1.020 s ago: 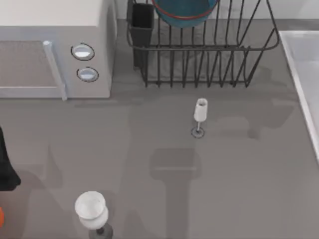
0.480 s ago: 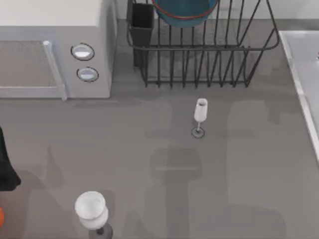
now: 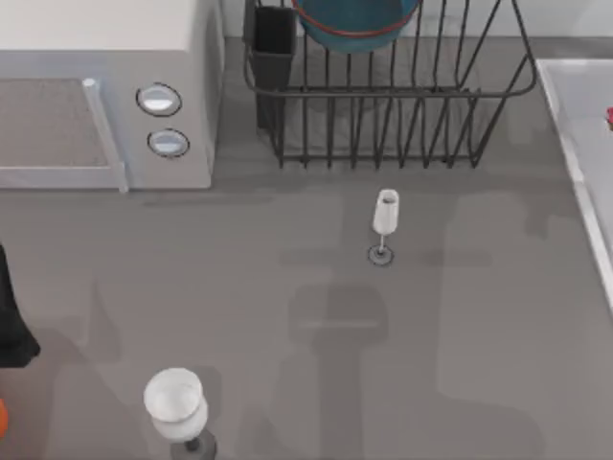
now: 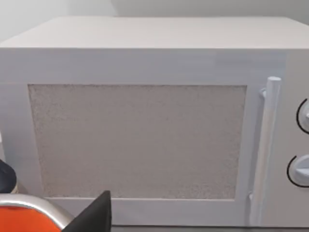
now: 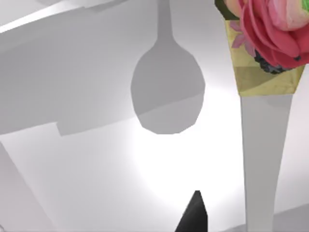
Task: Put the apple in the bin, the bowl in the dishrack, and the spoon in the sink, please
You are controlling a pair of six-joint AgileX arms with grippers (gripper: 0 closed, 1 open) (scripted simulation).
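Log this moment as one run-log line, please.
bowl: in dishrack | spoon: over sink | right end effector: above sink | microwave: facing left wrist

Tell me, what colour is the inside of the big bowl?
Glossy blue-teal, with a thin reddish rim; the bowl sits in the dishrack, clearest in the top view.

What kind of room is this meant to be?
Most likely a kitchen counter, in simulation: a white microwave, a black wire dishrack holding a blue bowl, and a pale sink at the right.
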